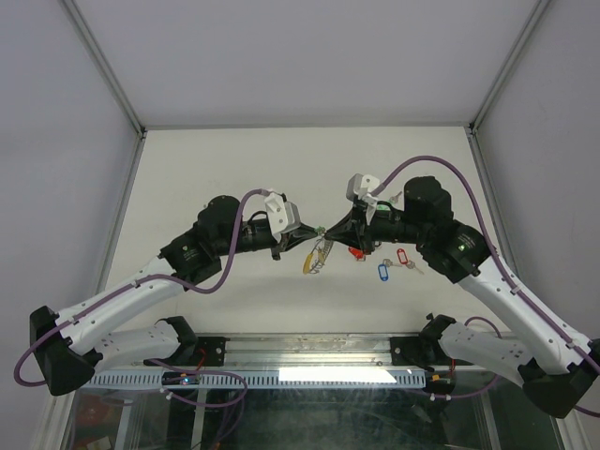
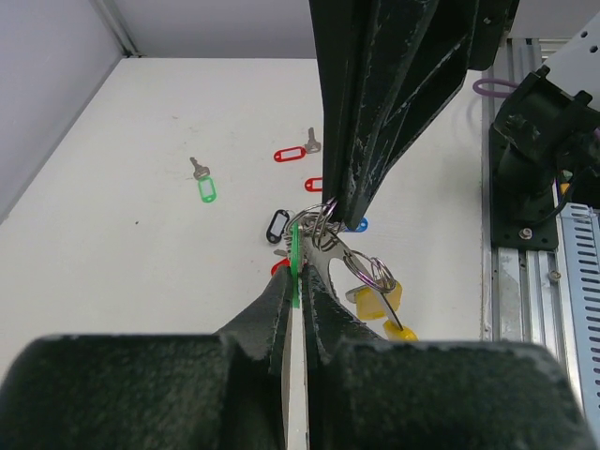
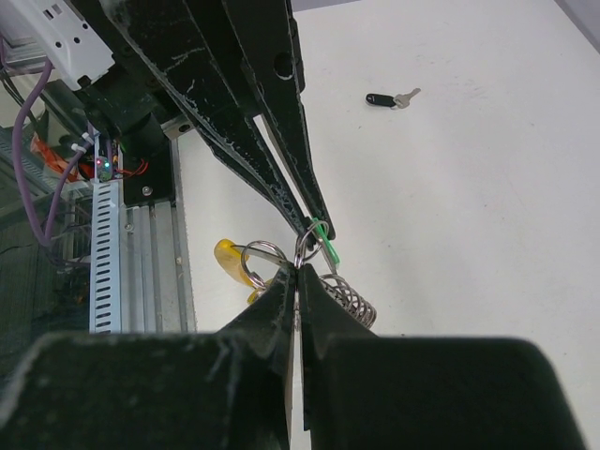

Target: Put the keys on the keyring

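White tabletop [image 1: 234, 159], grey enclosure walls. Closest in, left gripper [image 2: 298, 251] clamped on green-tagged key [image 2: 295, 258], held above mid-table, tip to tip with right gripper [image 3: 298, 272], itself pinched shut on keyring [image 3: 349, 298]. Yellow-tagged keys [image 2: 380, 302] hanging from ring. Green tag against ring; threading not confirmed. Beyond, loose keys [image 2: 204, 186] on surface: green, red, black, blue. Judged under halfway.
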Available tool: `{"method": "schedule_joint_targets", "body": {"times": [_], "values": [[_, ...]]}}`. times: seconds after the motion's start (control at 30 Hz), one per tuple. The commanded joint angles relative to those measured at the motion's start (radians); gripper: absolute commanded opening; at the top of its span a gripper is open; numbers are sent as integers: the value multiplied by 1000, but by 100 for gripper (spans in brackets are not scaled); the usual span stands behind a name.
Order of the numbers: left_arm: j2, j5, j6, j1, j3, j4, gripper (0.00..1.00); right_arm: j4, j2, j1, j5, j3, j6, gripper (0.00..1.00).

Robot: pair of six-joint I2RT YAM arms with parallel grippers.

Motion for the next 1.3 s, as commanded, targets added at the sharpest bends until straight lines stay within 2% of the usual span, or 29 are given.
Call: {"method": "schedule_joint_targets", "body": {"times": [0.0, 0.4, 0.7, 1.27], "values": [[-24, -17, 22, -3, 3, 15, 0, 72, -40, 1, 8, 43, 12, 0], [-55, -89, 39, -3, -1, -21, 0, 62, -63, 0, 48, 49, 9, 0], [-47, -85, 36, -3, -7, -27, 0, 97, -87, -1, 74, 42, 31, 0], [-37, -59, 17, -3, -16, -20, 0, 426, -149, 0, 143, -102, 227, 0]]}}
